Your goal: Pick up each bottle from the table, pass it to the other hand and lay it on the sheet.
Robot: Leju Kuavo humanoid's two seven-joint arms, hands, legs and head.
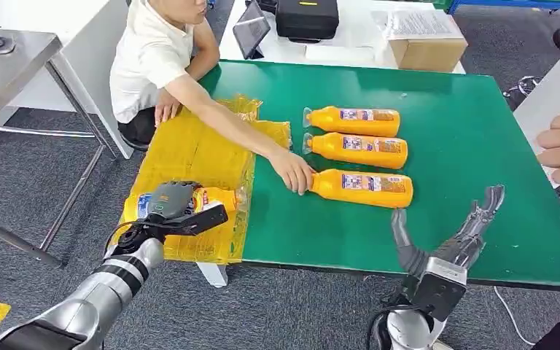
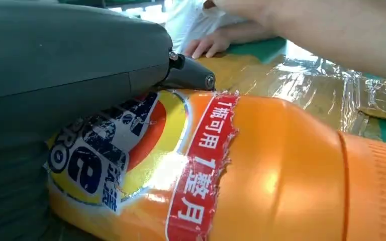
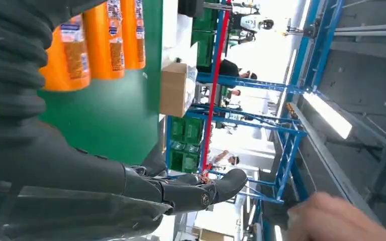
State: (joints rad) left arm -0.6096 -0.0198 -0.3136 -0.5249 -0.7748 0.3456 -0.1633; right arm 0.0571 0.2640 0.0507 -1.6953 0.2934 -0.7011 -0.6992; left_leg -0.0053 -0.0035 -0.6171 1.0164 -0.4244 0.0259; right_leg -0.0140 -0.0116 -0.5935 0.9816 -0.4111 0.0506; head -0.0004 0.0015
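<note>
head view has the left hand [image 1: 177, 205] gripping one bottle [image 1: 215, 198] over the sheet [image 1: 189, 149], right hand [image 1: 452, 233] empty, three bottles [image 1: 357, 152] left.

Head high; wrist views close, sharing bottles [image 1: 361, 188]

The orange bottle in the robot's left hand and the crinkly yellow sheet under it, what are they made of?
The orange bottle with the printed label looks like glossy moulded plastic: light glints off its smooth side. Its label seems a thin printed film, torn along one edge. The crinkly yellow sheet looks like thin plastic film, possibly bagging: it wrinkles and shines in the left wrist view. The left hand holds the bottle over it.
</note>
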